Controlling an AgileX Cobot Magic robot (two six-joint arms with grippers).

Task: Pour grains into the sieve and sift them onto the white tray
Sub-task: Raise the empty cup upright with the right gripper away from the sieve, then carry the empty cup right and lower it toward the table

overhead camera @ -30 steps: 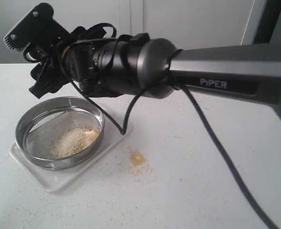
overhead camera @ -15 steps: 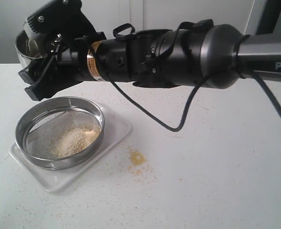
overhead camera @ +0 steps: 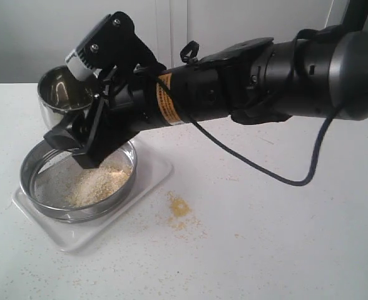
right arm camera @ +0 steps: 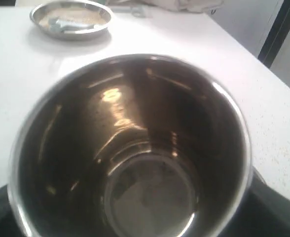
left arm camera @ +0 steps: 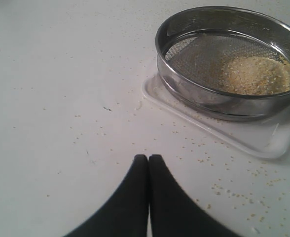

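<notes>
Steel cup (overhead camera: 60,94) only partly seen from the exterior camera, its lower side hidden behind the right gripper (overhead camera: 76,147) and the black arm. Not resting on the table (overhead camera: 265,244) but held above it. From the right wrist camera, same cup filling nearly the whole picture, mouth toward the lens, inside only bare shiny metal. Jaws mostly covered there, just dark blurred shapes on both sides of the cup, closed around it as far as can be judged. Farther off, a shallow steel dish (right arm camera: 71,19) with something pale inside, too blurred to name.

Sieve (overhead camera: 65,211) standing on the white tray (overhead camera: 151,167), on the left part of the table. Grains (overhead camera: 97,184) heaped on one side of the mesh, the rest of the mesh nearly bare. Hard to make out what lies on the tray under the mesh. Small yellow spilled heap (overhead camera: 179,206) on the table just beside the tray, loose granules scattered around.

Left gripper (left arm camera: 148,160) low over the table, near the tray but apart from it, black fingers pressed together, nothing between them.
</notes>
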